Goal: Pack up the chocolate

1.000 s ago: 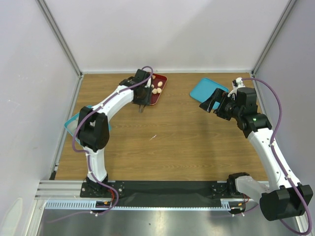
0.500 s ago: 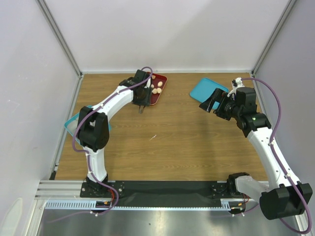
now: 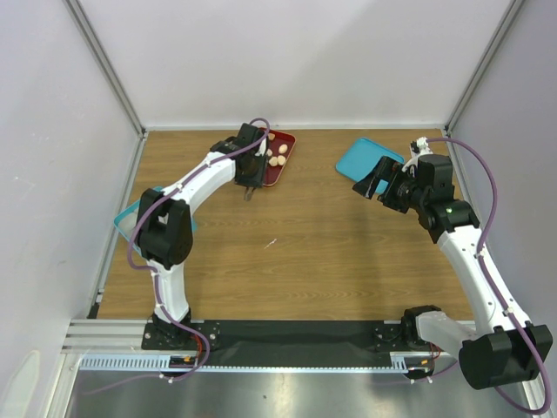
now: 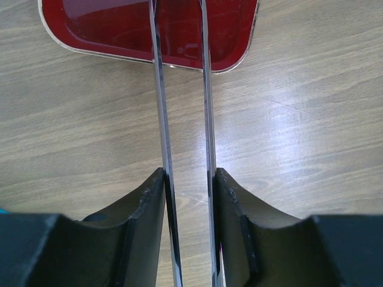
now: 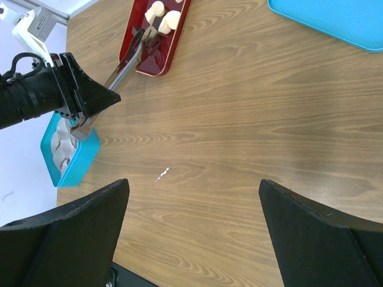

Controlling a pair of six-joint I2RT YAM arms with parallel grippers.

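Observation:
Several pale chocolate pieces (image 3: 277, 159) lie in the red tray (image 3: 280, 178) at the back of the table; they also show in the right wrist view (image 5: 170, 20). My left gripper (image 3: 251, 178) is shut on metal tongs (image 4: 158, 89). The tong blades (image 5: 125, 66) reach over the tray's near end (image 4: 227, 63). Their tips are cut off in the left wrist view. A dark shape sits at the tips in the right wrist view; I cannot tell whether it is a chocolate. My right gripper (image 3: 376, 187) is open and empty above the table, by the teal lid.
A teal box (image 3: 130, 218) with white paper cups inside stands at the left edge, also in the right wrist view (image 5: 66, 149). A flat teal lid (image 3: 365, 159) lies at the back right. A small white scrap (image 3: 271, 242) lies mid-table. Walls enclose three sides.

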